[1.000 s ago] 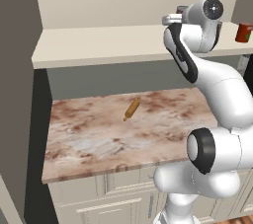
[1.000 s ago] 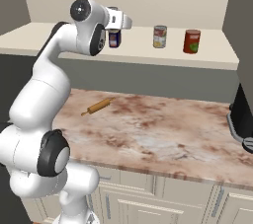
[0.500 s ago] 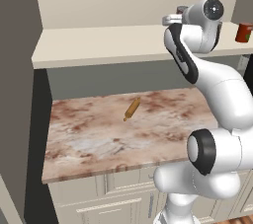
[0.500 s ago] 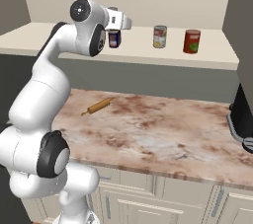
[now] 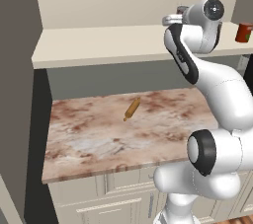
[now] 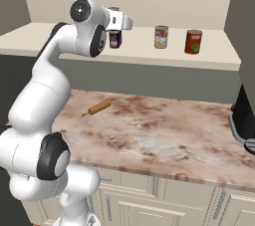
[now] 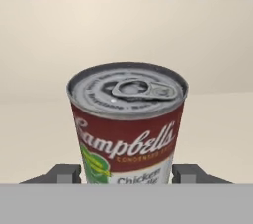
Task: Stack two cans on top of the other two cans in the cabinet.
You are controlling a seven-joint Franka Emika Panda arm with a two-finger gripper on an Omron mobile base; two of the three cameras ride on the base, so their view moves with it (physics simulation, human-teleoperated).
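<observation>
Red-and-white soup can with silver pull-tab lid (image 7: 127, 129) sits centre frame between the jaws, both fingertips (image 7: 65, 173) close at its sides; pinching or just clear, cannot tell. Short dark blue can (image 6: 115, 39) stands under the hand, upper left, on the beige cabinet's cream shelf (image 6: 209, 56). Right of it: pale-labelled can (image 6: 161, 37), red can (image 6: 193, 42). Wooden rolling pin (image 6: 97, 107) lies on the marble table (image 6: 164, 135).

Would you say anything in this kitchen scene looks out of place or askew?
Only the wooden rolling pin, lying loose at an angle on the marble counter. The cans on the cabinet shelf stand upright, including the soup can between the claw fingers.
</observation>
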